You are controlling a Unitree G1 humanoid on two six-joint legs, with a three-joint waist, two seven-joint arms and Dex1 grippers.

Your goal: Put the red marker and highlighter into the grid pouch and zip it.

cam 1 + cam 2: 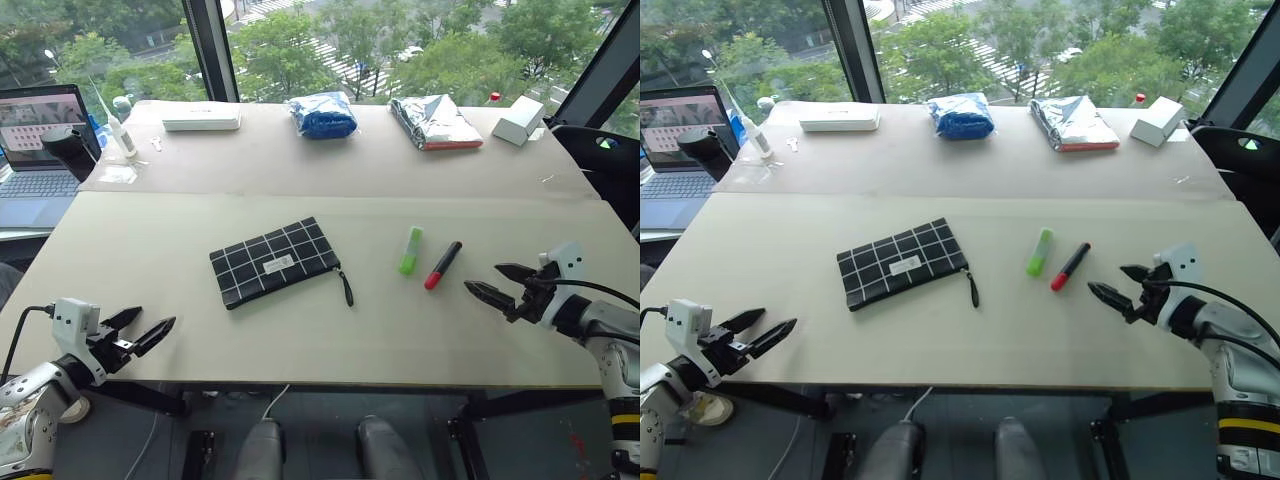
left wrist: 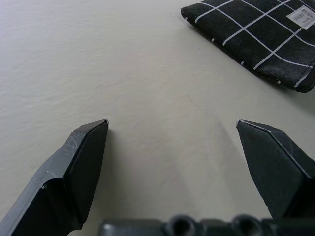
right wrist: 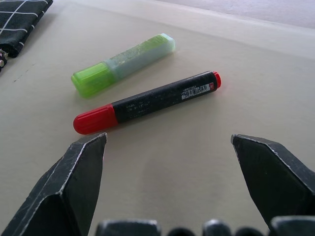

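The grid pouch lies flat in the middle of the table, its zipper strap trailing off its right end. To its right lie the light-green highlighter and the red marker, side by side and apart from the pouch. My right gripper stands open just right of the marker, which lies a little ahead of its fingers in the right wrist view. My left gripper is open at the table's near left edge, short of the pouch's corner.
Along the table's far side sit a white box, a blue bag, a silver bag and a small white box. A laptop stands off the far left corner.
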